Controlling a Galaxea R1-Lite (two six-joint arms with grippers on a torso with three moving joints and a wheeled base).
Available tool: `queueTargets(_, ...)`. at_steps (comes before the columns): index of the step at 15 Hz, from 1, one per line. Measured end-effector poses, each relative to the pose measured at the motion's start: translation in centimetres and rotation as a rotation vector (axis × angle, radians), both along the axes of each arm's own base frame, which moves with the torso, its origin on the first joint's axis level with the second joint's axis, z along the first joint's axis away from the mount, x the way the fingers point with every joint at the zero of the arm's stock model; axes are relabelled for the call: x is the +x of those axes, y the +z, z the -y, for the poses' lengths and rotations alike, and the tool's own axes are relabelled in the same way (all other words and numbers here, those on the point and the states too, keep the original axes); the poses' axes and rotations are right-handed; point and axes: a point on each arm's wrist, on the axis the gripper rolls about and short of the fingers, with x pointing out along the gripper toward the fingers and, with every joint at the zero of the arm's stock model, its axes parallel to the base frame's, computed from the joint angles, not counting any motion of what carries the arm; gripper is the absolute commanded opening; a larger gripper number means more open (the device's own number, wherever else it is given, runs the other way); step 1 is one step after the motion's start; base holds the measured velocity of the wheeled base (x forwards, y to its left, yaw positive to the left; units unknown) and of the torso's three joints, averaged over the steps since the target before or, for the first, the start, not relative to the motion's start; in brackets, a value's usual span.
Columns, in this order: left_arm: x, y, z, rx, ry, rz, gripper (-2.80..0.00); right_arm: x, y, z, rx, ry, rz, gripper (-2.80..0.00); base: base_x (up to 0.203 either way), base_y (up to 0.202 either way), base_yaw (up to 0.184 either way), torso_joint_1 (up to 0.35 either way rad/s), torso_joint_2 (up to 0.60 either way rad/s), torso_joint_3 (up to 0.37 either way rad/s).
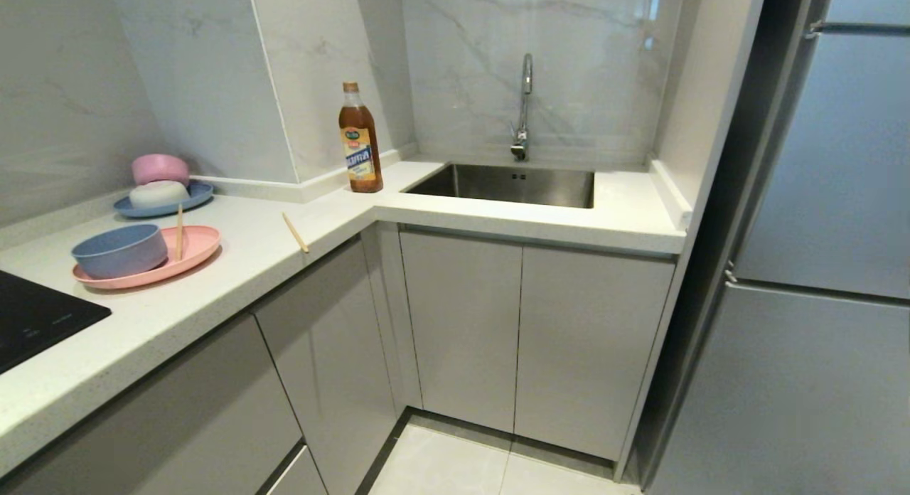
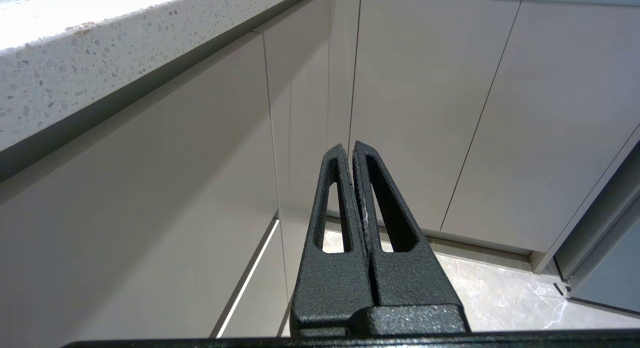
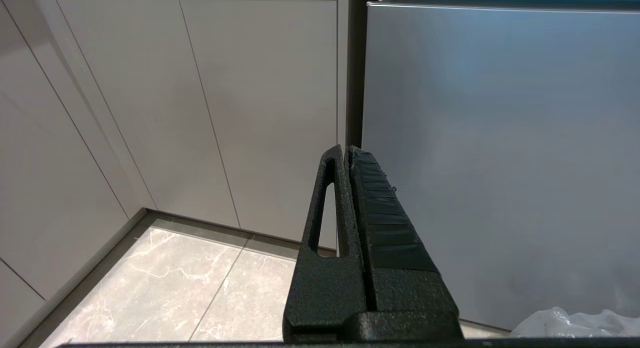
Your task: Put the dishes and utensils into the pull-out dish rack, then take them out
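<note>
While both arms hang low in front of the closed cabinet doors, the dishes wait on the pale speckled surface [image 1: 234,267] of an L-shaped kitchen corner. One pale blue bowl [image 1: 119,250] sits on one flat pink plate [image 1: 195,247] near the left end, beside the black cooktop [image 1: 35,317]. Two wooden chopsticks are in sight: one chopstick [image 1: 179,232] lies across the pink plate just beside the bowl, the second chopstick [image 1: 295,232] lies alone on the surface near its front edge, well apart from the first. Further back, a blue plate [image 1: 192,196] carries one whitish bowl turned upside down [image 1: 158,193], with one pink bowl [image 1: 161,168] behind it. One brown bottle [image 1: 360,141] stands upright at the inner corner, near the steel sink [image 1: 512,185]; its yellow label bears a green oval mark and writing too small to read. One chrome tap [image 1: 524,107] rises behind the sink. A grey fridge [image 1: 817,267] fills the right side. The pull-out rack cannot be seen; every cabinet front is shut.

In the left wrist view, the left tool [image 2: 349,149] has its two black fingers pressed together, holding nothing, pointed toward the cabinet doors below the surface edge. In the right wrist view, the right tool [image 3: 345,150] is likewise closed tight and empty, aimed at the seam between cabinet and fridge above the marbled floor tiles [image 3: 190,283].
</note>
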Motion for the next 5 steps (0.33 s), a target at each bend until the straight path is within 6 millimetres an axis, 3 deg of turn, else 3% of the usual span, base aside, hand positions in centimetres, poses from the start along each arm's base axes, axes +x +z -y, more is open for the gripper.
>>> queueTargets(5,0.00,0.00,0.00,0.000,0.000,0.000,-2.80,0.00,-0.01,0.00,0.002,0.000,-0.001,-2.80,0.000,0.000,0.000,0.000,0.00,0.000)
